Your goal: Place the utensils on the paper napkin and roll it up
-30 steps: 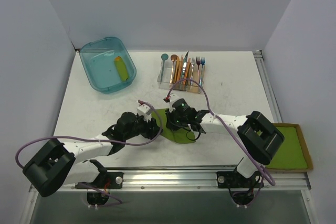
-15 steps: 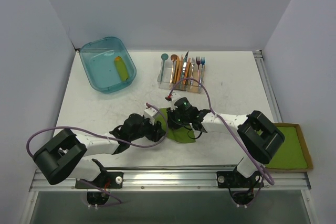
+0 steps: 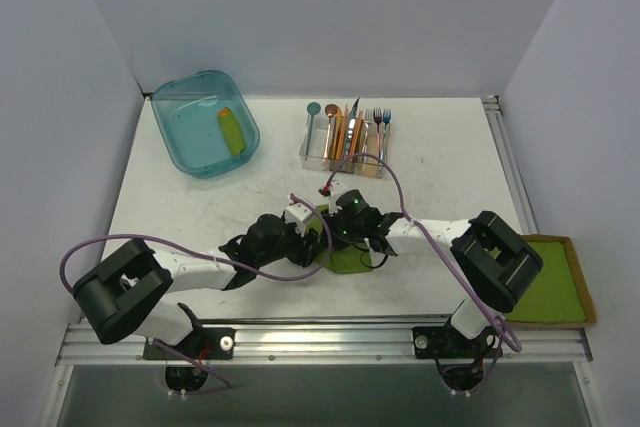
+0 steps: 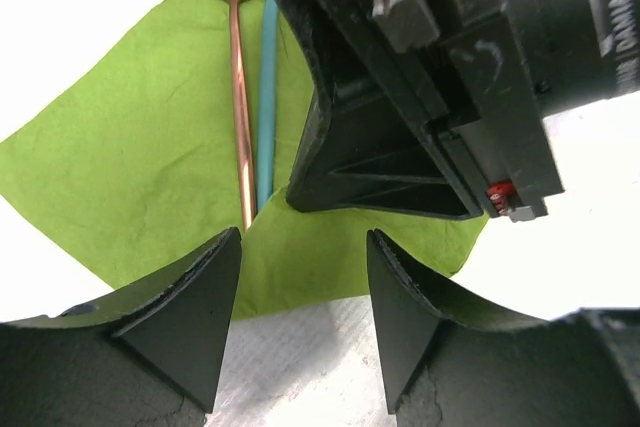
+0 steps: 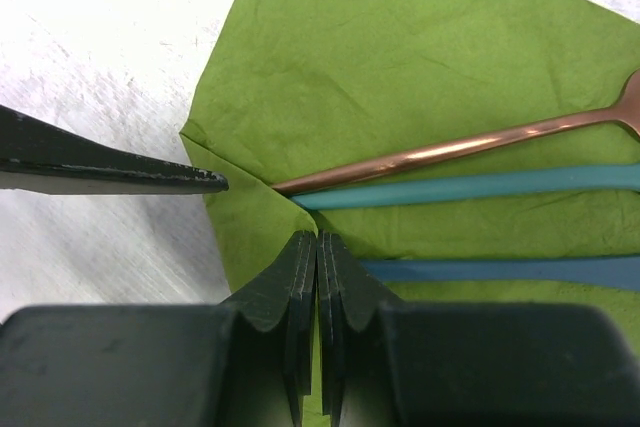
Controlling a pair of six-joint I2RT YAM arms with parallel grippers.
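One napkin [image 4: 130,147] corner folded — covers fork [image 4: 240,97], spoon [image 4: 266,97] handle ends.

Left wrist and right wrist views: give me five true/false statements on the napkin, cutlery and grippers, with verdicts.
1. The copper-coloured metal fork lies on the lime-green paper napkin. True.
2. The right gripper is wide open. False: its jaws are shut.
3. The left gripper is open, with nothing between its fingers. True.
4. The napkin is rolled into a tube. False: it lies mostly flat, with one corner folded over the handle ends.
5. The slim teal metal utensil lies right beside the fork, parallel to it. True.
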